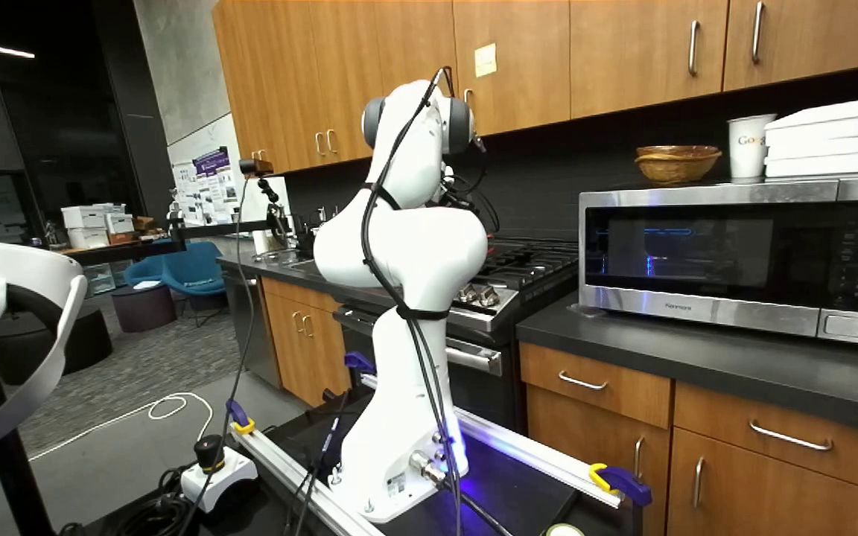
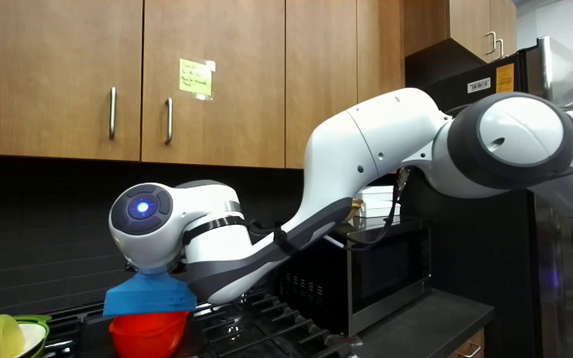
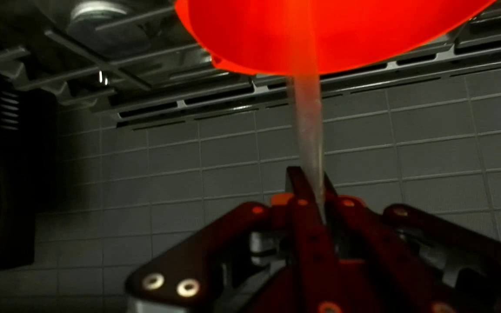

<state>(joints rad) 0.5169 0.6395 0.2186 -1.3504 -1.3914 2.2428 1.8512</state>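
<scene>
One flat blue plastic piece (image 2: 149, 297) is clamped in the hand (image 3: 312, 182) by what appears its narrower upper end, and is seen across the rim of the red bowl (image 2: 148, 335) in an exterior view; whether the two touch cannot be told. It is judged light, thin and fairly stiff, with smooth faces that may slip or pivot; a centred hold on that narrow end would be favoured.
</scene>
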